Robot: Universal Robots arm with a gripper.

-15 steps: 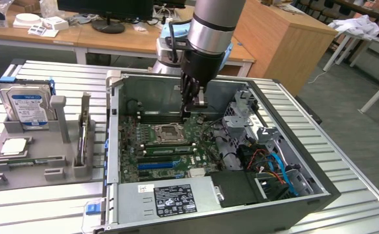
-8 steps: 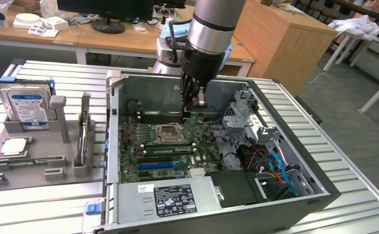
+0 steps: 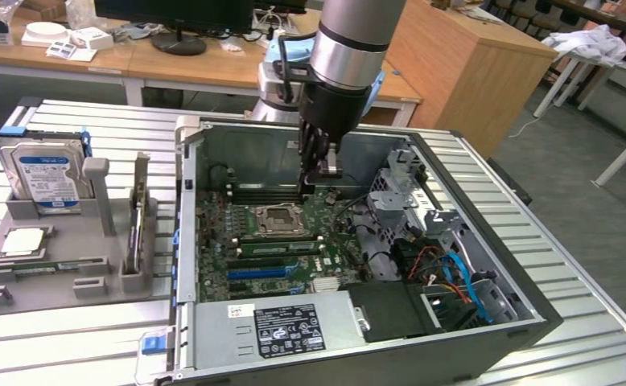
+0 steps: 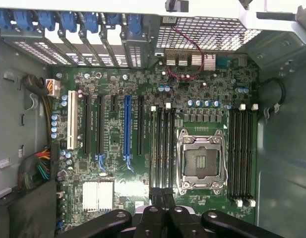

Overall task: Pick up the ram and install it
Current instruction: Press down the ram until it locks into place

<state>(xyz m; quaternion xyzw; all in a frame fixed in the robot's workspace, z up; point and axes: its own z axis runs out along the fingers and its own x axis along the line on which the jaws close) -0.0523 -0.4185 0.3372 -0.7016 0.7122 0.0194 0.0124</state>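
Starting with the exterior view, where is the ram? — Asker

One ram stick (image 3: 138,215) stands on edge in the gray holder tray (image 3: 77,301), well off from the CPU socket (image 3: 275,217) toward that view's left. The gripper (image 3: 316,167) reaches down just behind the socket. — Describer

How would it handle? — Asker

I judge it light, stiff and fragile, best pinched by its long top edge. — Describer

And the wrist view? — Asker

The fingers (image 4: 152,214) are pressed together over the memory slots (image 4: 161,146) beside the socket (image 4: 201,159). They pinch no stick. — Describer
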